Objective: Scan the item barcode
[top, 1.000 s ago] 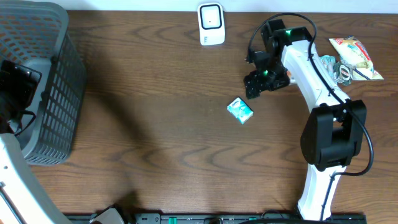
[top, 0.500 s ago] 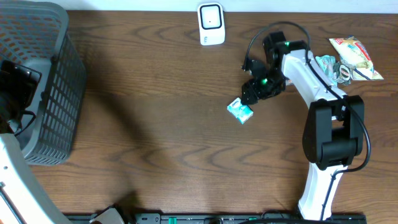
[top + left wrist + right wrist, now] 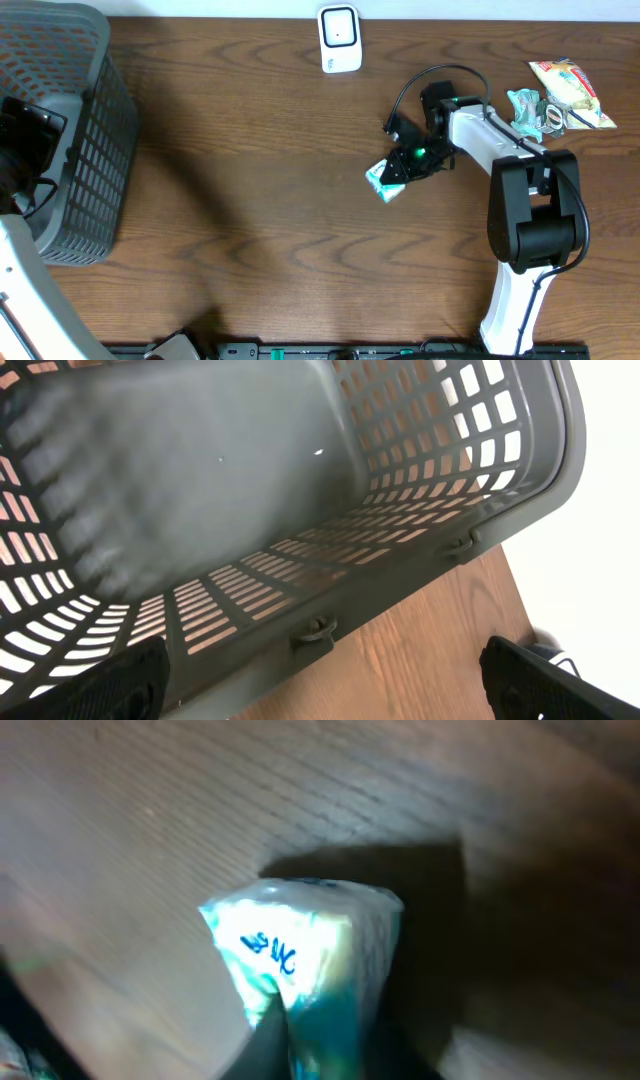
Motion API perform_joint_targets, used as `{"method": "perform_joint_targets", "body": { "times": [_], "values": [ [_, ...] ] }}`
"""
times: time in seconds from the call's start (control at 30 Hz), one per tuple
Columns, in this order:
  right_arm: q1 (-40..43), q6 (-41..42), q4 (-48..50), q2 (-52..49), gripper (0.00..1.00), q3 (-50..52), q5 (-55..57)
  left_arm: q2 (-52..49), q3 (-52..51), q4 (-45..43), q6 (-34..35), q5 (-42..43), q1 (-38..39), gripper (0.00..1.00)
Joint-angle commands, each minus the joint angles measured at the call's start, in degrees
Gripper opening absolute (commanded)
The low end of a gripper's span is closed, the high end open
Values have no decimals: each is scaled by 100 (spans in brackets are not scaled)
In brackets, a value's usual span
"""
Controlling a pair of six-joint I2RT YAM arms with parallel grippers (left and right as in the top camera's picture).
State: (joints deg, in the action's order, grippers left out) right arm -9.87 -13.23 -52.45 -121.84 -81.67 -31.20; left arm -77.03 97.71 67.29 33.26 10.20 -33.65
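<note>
Surface: dark brown wood-grain table (image 3: 250,200), seen from overhead, with a pale strip of wall along the top edge of the frame.
Item: small teal packet (image 3: 381,181) with white patches, lying on the table right of centre in the overhead view; in the right wrist view it fills the lower middle of the frame, blurred, with blue lettering on a pale face and a dark shadow behind it.
Right gripper: the right gripper (image 3: 404,164) sits right on the packet's upper right edge, overlapping it from above; a green light glows on it.
Right fingers: not sharply visible in either view, so it cannot be told whether they have clamped the packet or merely stand around it.
Right arm: white and black right arm (image 3: 480,135) runs from its base at lower right up and then left to the packet.
Scanner: white scanner (image 3: 339,38) stands at the top centre, well apart from the packet.
Other goods: crinkled snack packets (image 3: 562,92) lie at the upper right, beside the arm.
Basket: grey basket (image 3: 75,150) with lattice walls fills the upper left.
Left gripper: the left gripper (image 3: 330,680) hangs over the basket.
Left fingers: the dark fingertips (image 3: 110,685) show in the two bottom corners of the left wrist view, spread wide apart.
</note>
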Motion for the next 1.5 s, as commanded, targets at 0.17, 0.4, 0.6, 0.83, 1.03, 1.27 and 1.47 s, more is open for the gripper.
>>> {"method": "perform_joint_targets", "body": {
  "times": [0.17, 0.4, 0.6, 0.83, 1.03, 1.27, 1.47],
  "values": [
    [15, 400, -249, -59, 1, 33, -514, 31, 79, 11, 48, -31, -20, 98],
    [111, 168, -785, 15, 1, -446, -2356, 31, 79, 11, 48, -31, -20, 98],
    [142, -588, -1016, 293, 1, -579, -3980, 31, 79, 11, 48, -31, -20, 98],
    [142, -796, -1158, 879, 1, -579, -4481, 31, 79, 11, 48, -31, -20, 98],
    [249, -914, -1113, 1456, 1, -579, -5355, 31, 79, 11, 48, -31, -20, 98],
    [503, -568, -984, 1578, 1, -581, -5831, 31, 79, 11, 48, -31, -20, 97],
    [533, -286, -966, 1578, 1, -581, -5831, 31, 79, 11, 48, -31, -20, 98]
  ]
}}
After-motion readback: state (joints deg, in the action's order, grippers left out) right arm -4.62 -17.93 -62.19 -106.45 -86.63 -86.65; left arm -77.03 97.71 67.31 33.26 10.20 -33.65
